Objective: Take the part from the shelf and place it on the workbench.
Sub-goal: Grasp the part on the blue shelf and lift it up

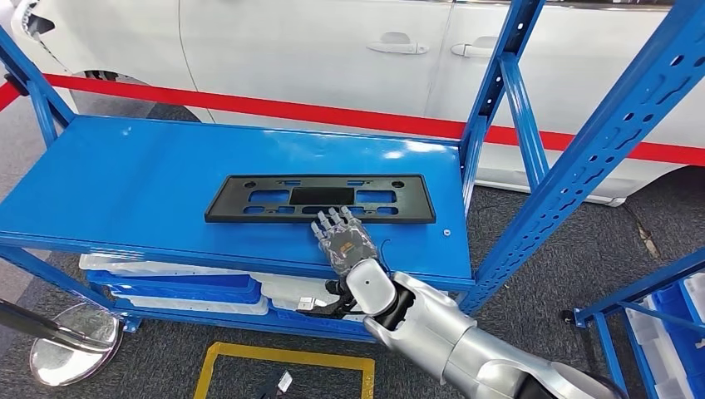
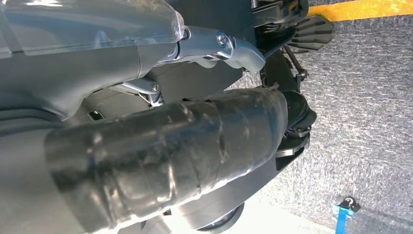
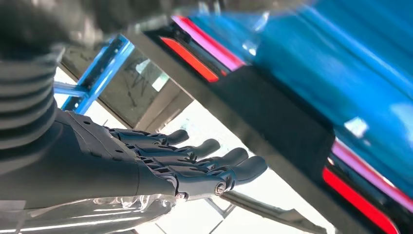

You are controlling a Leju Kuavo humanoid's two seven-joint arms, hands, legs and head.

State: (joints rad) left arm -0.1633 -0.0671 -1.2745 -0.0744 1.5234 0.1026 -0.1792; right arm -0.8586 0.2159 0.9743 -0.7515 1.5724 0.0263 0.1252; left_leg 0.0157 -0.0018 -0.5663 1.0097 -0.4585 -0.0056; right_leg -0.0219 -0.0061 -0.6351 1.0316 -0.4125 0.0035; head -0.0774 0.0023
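The part (image 1: 320,198) is a flat black rectangular frame with cut-out slots, lying on the blue shelf board (image 1: 125,183) toward its right half. My right hand (image 1: 342,241) reaches over the shelf's front edge, fingers stretched forward and slightly apart, tips at the part's near long edge; it holds nothing. From the right wrist camera the right hand (image 3: 160,161) has its fingers (image 3: 234,161) straight beside the dark part (image 3: 272,112), and I cannot tell whether they touch it. My left hand (image 2: 160,156) hangs above grey carpet with its thick dark thumb and a grey finger clear.
Blue perforated uprights (image 1: 599,150) stand right of the shelf, a thinner post (image 1: 490,91) at its back corner. A white car (image 1: 316,50) and red barrier band (image 1: 249,106) lie behind. White and blue trays (image 1: 183,283) fill the lower level. Yellow floor marking (image 1: 283,357) lies below.
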